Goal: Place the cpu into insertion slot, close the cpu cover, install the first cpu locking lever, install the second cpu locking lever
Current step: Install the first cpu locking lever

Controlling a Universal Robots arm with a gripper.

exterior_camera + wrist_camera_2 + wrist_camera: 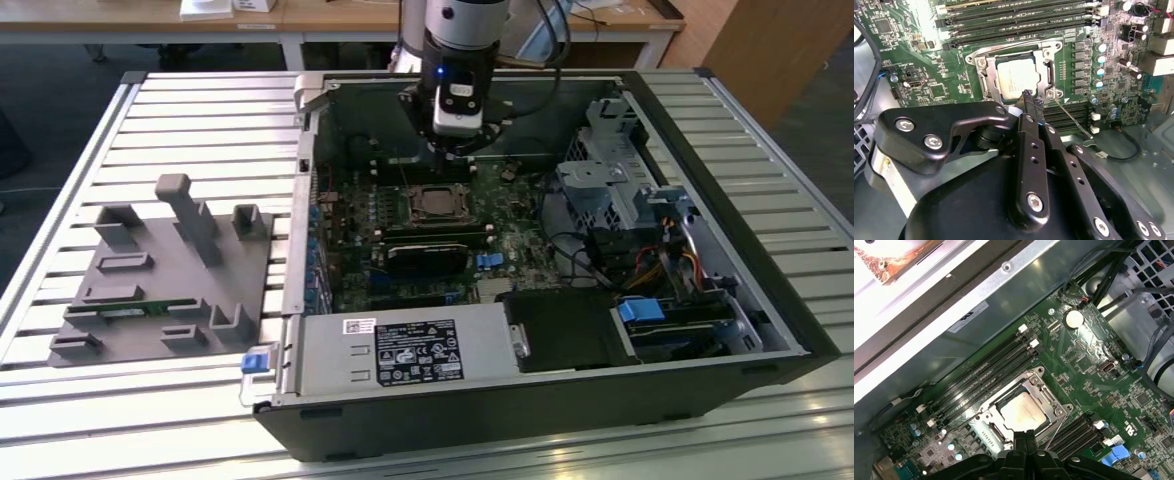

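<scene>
Since the cpu [1016, 77] lies seated in its socket and the cpu cover [986, 75] looks folded flat around it, I judge the first two steps done and the locking levers to be the step in hand. Read across the exterior view, a grey fixture [147, 290] rests on the slatted desk [80, 130] at nine o'clock of the open computer case [534, 410], well apart from the work. Inside the case the motherboard [350, 240] carries the socket near its middle, and the hand [451, 148] hangs just above it, toward twelve o'clock of the chip. In the second wrist view its fingers [1026, 120] are pressed together with nothing between them, their tips just beside a corner of the cover. From that corner a thin locking lever [1071, 117] slants outward and seems not to be hooked under its catch; whether the other lever is latched I cannot tell. Working it would call for the closed tips to bear on a thin, springy wire without slipping off, while memory slots [1019, 22] and small capacitors [1101, 47] crowd the socket. The power supply [400, 350] sits at six o'clock of the board, and the drive cage [607, 185] and cables [654, 260] at three o'clock, none of them in the hand's way.
</scene>
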